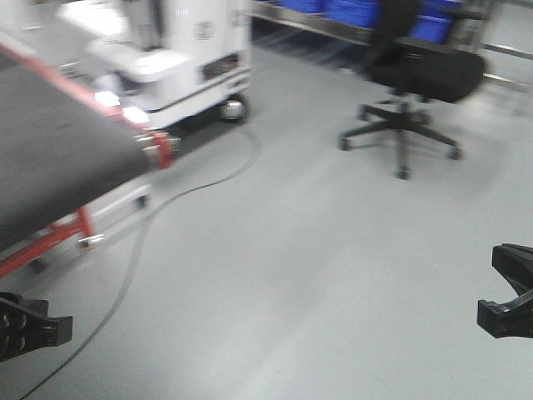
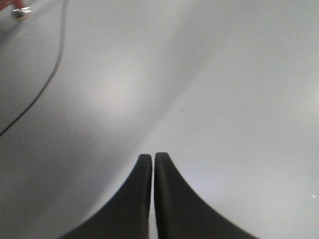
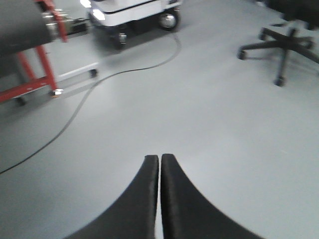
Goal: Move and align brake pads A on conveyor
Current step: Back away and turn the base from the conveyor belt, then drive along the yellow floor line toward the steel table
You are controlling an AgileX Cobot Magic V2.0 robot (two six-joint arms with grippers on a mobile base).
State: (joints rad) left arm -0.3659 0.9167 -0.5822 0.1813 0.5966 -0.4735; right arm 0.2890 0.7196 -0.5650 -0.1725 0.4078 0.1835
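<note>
Left wrist view: left claw (image 2: 152,158) over bare grey floor (image 2: 224,99). Fingers pressed together with only a hairline seam between, nothing held. Thin dark cable (image 2: 52,74) ahead-left of the tips. Red-and-metal scrap at the top-left corner, too blurred to name.

Right wrist view: right claw (image 3: 159,158) likewise closed tip to tip and empty. Seen here but not from the left wrist:
- Conveyor (image 3: 20,25) end on its red frame (image 3: 42,69), far ahead-left of the claw.
- White wheeled cart (image 3: 134,10) straight ahead beyond the cable.
- Office chair (image 3: 281,45) base ahead-right.

Front view alone:
- Both claws together, as dark stubs at the bottom corners, well apart.
- Belt top from above, dark grey with a red edge stripe.
- Blue bins (image 1: 350,10) along the far wall behind the chair.

Hidden or poor:
- Whole front view smeared by blur.
- Claws clipped by the frame edges there, so jaws not readable from that view.
- Conveyor cut off by the left edge, only its near end in shot, and nothing legible on the visible stretch of belt.
- Upper part of the cart out of frame in the right wrist view.

Conveyor relative to claws: ahead and left of the left claw, raised above floor level on its frame, well apart. Farther still from the right claw, across the cable.
</note>
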